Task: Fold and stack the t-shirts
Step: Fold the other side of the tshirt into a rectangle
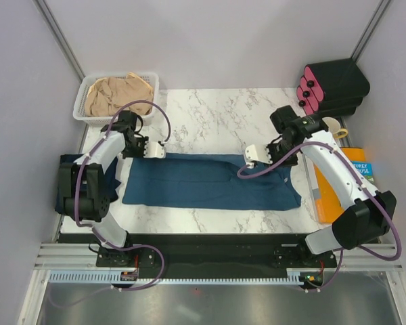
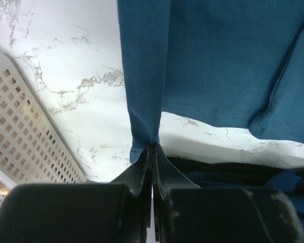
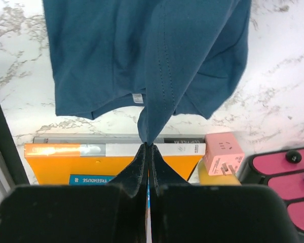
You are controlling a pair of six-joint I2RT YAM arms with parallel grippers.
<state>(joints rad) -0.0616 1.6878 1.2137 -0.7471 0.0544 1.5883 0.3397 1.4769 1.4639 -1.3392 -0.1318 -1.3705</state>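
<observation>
Now we are mid-fold: left gripper (image 1: 156, 150) and right gripper (image 1: 252, 156) each have jaws pinching the far edge of the teal-blue t-shirt (image 1: 210, 184), spread along the worktop (image 1: 210, 122). Next, we judge, both must carry it evenly toward us. An orange book (image 1: 338, 196) crowds the right; the beige t-shirt (image 1: 118, 91) lies in the basket (image 1: 80, 105), the navy t-shirt (image 1: 67, 177) at left.

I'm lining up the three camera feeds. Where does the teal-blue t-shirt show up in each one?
Top external: the teal-blue t-shirt lies spread across the middle of the picture.
Left wrist: it fills the upper right, one edge pinched in the left claw at bottom centre.
Right wrist: it covers the top centre, a fold pinched in the right claw.
Shared landmark: the white marble tabletop shows in all three.
</observation>
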